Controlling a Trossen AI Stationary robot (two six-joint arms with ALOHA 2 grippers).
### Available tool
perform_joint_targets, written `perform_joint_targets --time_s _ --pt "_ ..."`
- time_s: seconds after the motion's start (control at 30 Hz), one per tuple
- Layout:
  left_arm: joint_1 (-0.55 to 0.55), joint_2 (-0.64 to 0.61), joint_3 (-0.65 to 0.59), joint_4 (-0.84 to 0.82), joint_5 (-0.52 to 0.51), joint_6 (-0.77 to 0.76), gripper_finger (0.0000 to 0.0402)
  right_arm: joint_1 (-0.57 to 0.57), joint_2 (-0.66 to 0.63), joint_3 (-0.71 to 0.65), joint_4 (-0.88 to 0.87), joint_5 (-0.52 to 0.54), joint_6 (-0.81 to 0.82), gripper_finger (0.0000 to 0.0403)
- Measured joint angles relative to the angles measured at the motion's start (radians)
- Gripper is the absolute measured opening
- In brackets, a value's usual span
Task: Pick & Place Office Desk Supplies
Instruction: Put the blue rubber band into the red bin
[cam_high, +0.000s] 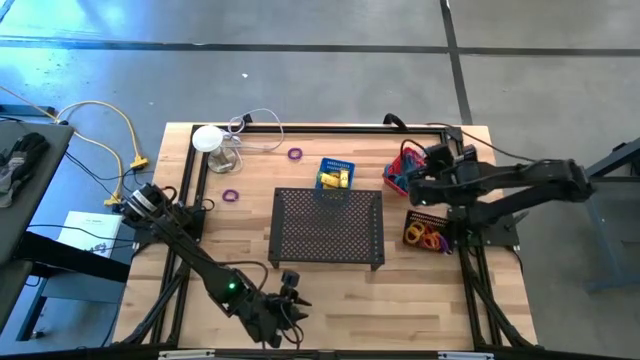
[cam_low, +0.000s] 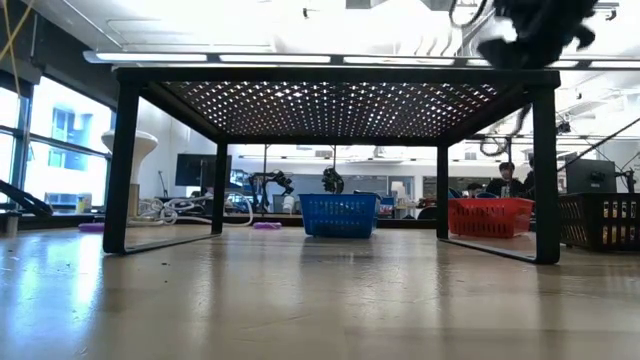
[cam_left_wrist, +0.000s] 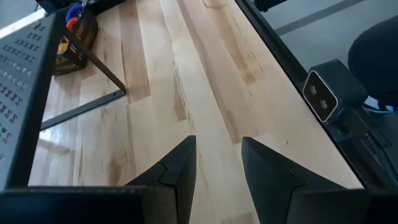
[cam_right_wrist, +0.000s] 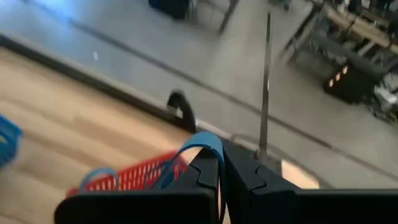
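1. My right gripper (cam_right_wrist: 221, 163) hangs over the red basket (cam_high: 400, 172) at the tabletop's (cam_high: 330, 300) far right side, its fingers pinched together on a blue rubber band (cam_right_wrist: 202, 144) that loops out from between them.
2. I judge the band very light, soft and stretchy; it could cling to a finger when let go, so pinching a single strand, as now, looks right.
3. Other supplies: a purple ring (cam_high: 295, 153) and a second purple ring (cam_high: 231, 196) lie loose on the wood; yellow packets (cam_high: 334, 178) sit in the blue basket (cam_high: 337, 165); orange and dark loops fill the dark basket (cam_high: 427, 234).
4. The black mesh tray (cam_high: 329, 226) stands centre; a white-topped clear object (cam_high: 213, 143) with a cable sits far left, near the rings.
5. My left gripper (cam_left_wrist: 217, 163) waits low at the near edge, jaws narrowly parted and empty.
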Motion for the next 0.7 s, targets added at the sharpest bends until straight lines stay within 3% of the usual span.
perform_joint_targets --time_s 0.13,0.3,0.7 --pt "0.008 0.000 0.000 -0.002 0.011 -0.016 0.0122 -0.130 0.003 -0.113 0.278 -0.132 -0.231 0.0002" --pt "0.012 0.000 0.000 -0.002 0.035 -0.019 0.0122 -0.285 0.004 -0.225 0.609 -0.380 -0.466 0.0002" --pt "0.018 0.000 0.000 -0.025 0.041 -0.016 0.0122 -0.473 0.043 -0.292 0.691 -0.586 -0.494 0.0002"
